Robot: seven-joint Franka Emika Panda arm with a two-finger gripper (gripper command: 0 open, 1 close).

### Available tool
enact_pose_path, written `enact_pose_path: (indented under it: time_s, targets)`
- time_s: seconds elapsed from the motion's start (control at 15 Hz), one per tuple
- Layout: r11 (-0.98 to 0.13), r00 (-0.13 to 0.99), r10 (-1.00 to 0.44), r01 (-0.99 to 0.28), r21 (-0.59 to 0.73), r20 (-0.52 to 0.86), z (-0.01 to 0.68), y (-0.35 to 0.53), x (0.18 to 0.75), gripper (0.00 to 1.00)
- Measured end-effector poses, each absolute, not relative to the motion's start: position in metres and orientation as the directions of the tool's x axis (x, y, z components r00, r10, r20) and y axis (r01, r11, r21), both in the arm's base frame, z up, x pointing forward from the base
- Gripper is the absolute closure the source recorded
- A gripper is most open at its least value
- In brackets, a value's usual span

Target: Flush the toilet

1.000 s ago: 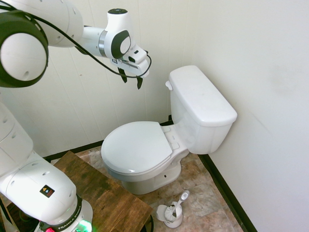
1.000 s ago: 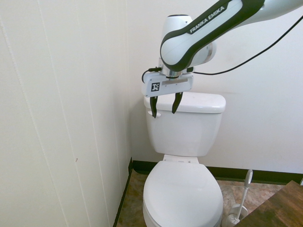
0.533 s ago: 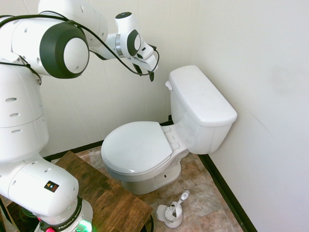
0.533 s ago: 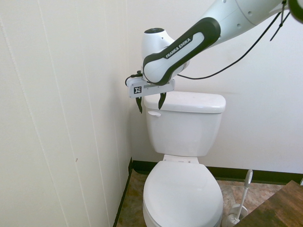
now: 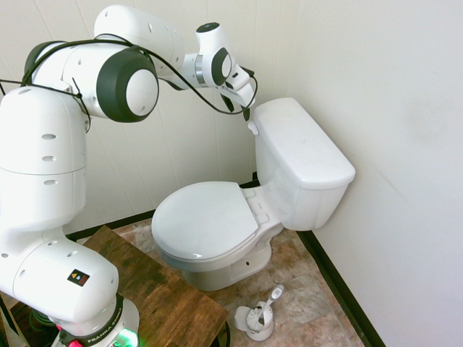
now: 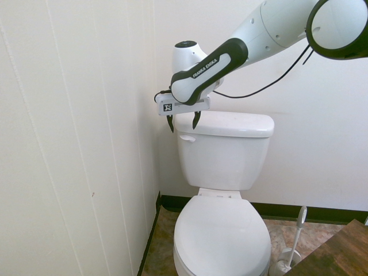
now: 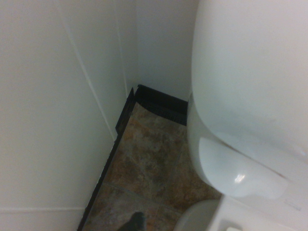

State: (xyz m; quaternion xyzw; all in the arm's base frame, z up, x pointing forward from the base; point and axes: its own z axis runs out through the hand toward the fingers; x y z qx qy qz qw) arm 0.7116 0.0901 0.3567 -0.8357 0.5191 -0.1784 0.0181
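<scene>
White panelled walls hem in the toilet (image 6: 224, 190). Our gripper (image 6: 183, 122) hangs spread and empty above the flush lever (image 6: 186, 137) (small, white); we should descend squarely, then press down.

Parted pincer (image 6: 183, 122) above toilet (image 6: 224, 172) lever (image 6: 187, 137)

The toilet (image 7: 240, 96) is blurred and cropped in the wrist view.

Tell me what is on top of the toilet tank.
Nothing rests on the tank's flat lid. The gripper hovers, fingers open, above the flush lever. The tank's inside is covered.
</scene>
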Motion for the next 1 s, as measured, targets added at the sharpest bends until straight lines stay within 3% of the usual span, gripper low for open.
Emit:
enact_pose_path:
  time_s: [1.0]
  targets:
    - [-0.372, 0.307, -0.909, -0.902, -0.217, 0.283, 0.342, 0.066, 0.739, 1.00]
